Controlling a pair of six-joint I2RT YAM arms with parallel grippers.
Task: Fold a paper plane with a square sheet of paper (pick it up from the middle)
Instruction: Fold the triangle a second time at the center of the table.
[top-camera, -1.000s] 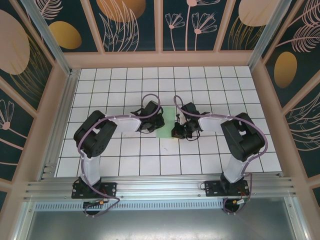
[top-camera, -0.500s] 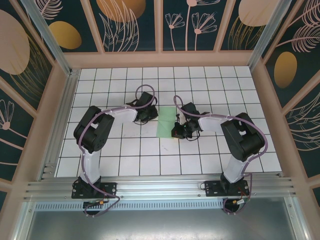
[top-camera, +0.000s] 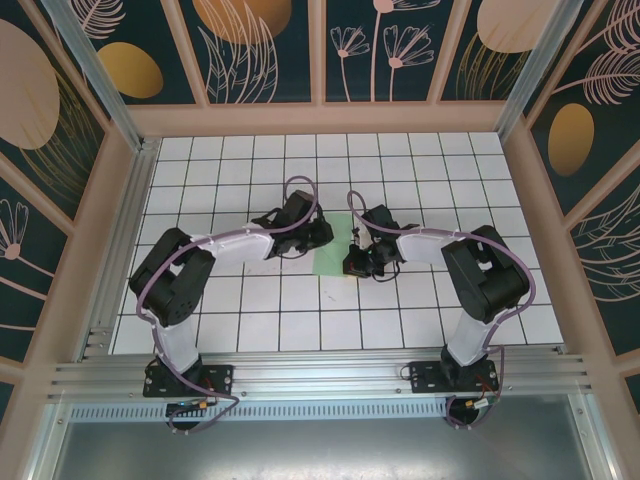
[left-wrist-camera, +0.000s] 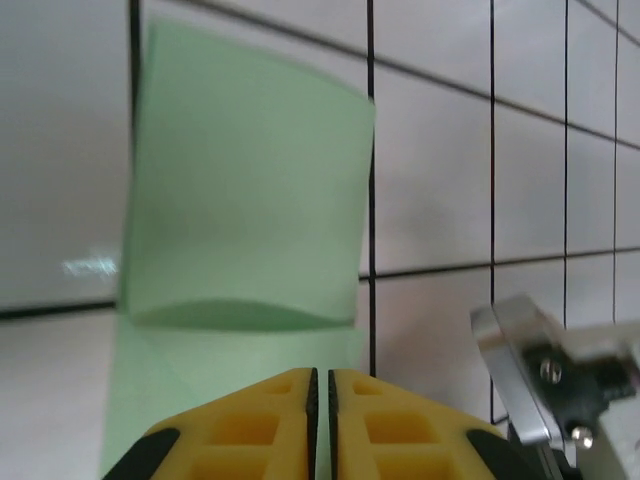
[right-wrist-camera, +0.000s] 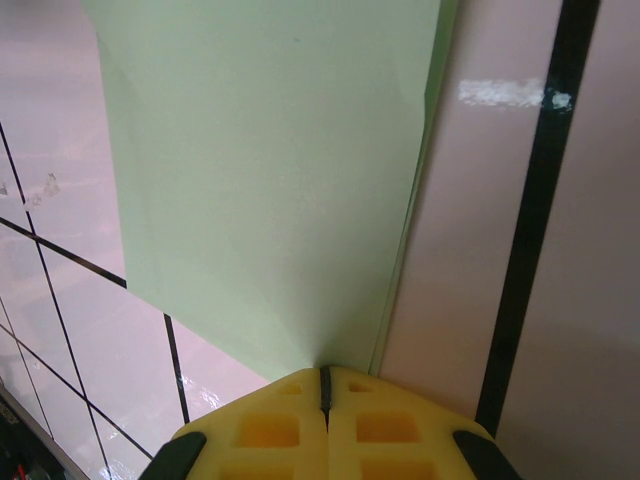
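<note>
The square sheet of paper (top-camera: 332, 260) is light green and lies folded on the white tiles between my two grippers. In the left wrist view one flap of the paper (left-wrist-camera: 250, 180) arches up off the lower layer, with a shadow under its near edge. My left gripper (top-camera: 319, 237) is shut, and its yellow tips (left-wrist-camera: 320, 374) hover over the near part of the sheet. My right gripper (top-camera: 357, 264) is shut as well; its tips (right-wrist-camera: 323, 369) sit at the paper (right-wrist-camera: 270, 170) where its layered edges meet. Whether either one pinches the paper, I cannot tell.
White tiles with black grid lines (top-camera: 400, 170) cover the table, inside a pink frame with patterned walls. A silver bracket of the right arm (left-wrist-camera: 535, 375) stands close to my left fingertips. An aluminium rail (top-camera: 320, 375) runs along the near edge.
The left arm swung away to the back left, then came back over the paper's far end. The right arm has stayed still, shut at the paper.
</note>
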